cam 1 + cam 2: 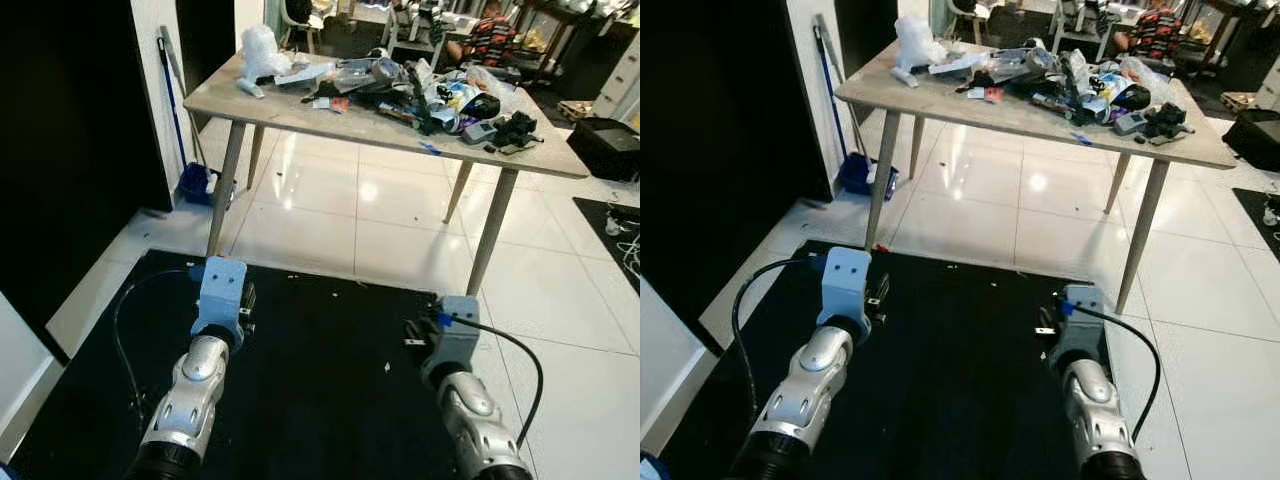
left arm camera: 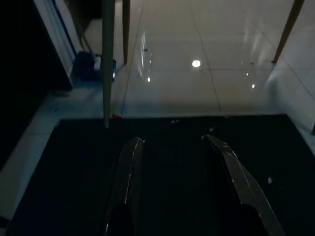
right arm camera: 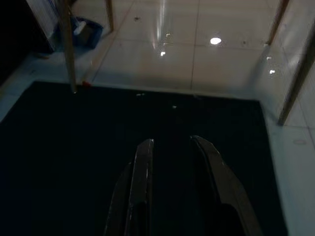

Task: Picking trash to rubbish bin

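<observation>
White glossy floor tiles (image 1: 400,230) stretch under a wooden table (image 1: 300,112) at the far side, its top heaped with trash (image 1: 400,85): crumpled plastic, wrappers and dark gadgets. Nearer lies a black mat (image 1: 320,380), over which both arms hang low. The left gripper (image 2: 179,182) and the right gripper (image 3: 179,184) each hold their fingers apart with nothing between them. A blue dustpan (image 1: 197,184) sits by the wall on the left; I cannot make out a rubbish bin. The likely trouble is reach: the trash sits well above and beyond the grippers, and a hurried approach could knock a table leg (image 1: 226,185) or sweep clutter off the far edge.
</observation>
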Robot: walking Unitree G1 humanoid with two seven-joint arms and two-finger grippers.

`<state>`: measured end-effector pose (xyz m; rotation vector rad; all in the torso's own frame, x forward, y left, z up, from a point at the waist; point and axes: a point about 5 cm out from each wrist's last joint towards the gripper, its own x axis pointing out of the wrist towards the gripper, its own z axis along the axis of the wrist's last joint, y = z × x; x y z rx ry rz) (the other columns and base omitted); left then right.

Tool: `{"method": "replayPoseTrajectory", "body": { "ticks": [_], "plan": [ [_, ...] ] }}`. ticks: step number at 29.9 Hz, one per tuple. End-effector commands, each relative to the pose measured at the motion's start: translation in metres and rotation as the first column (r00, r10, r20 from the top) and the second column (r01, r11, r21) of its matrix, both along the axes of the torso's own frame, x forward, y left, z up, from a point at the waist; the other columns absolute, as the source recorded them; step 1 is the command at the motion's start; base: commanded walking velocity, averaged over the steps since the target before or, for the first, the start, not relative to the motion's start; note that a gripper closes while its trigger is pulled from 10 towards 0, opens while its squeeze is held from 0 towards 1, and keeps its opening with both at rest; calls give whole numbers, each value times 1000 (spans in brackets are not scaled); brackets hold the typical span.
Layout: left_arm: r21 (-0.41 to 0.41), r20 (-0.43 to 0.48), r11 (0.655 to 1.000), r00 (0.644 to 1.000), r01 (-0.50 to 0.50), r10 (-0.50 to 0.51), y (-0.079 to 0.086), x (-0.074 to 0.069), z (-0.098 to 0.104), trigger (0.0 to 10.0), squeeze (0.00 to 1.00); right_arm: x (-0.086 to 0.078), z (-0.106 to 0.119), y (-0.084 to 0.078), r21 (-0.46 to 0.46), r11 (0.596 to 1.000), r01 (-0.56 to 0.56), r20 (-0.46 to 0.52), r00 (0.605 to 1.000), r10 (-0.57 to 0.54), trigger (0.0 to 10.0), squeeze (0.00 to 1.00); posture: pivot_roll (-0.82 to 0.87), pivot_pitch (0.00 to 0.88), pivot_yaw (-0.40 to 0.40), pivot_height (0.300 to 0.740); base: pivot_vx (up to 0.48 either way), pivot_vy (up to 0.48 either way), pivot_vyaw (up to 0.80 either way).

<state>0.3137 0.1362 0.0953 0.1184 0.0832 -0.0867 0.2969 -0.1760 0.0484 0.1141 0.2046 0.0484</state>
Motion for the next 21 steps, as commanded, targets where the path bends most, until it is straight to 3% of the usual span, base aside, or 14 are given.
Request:
{"method": "replayPoseTrajectory", "body": {
  "ticks": [1,7,21],
  "plan": [
    [2,-13,1000,1000,8,-8,-2,-1,-3,10000,0,-3,-4,-5,-1,1000,13,-25,1000,-13,10000,0,-43,88,-84,740,285,0,0],
    [1,-13,1000,1000,7,-7,-2,-1,-3,10000,0,-2,-3,-5,0,1000,14,-19,1000,-14,10000,0,-44,86,-84,740,287,0,-458],
    [-3,-11,1000,1000,7,-7,-2,0,-4,10000,0,-1,-2,-5,-11,1000,13,-12,1000,-13,10000,0,-45,85,-87,740,288,0,0]
  ]
}}
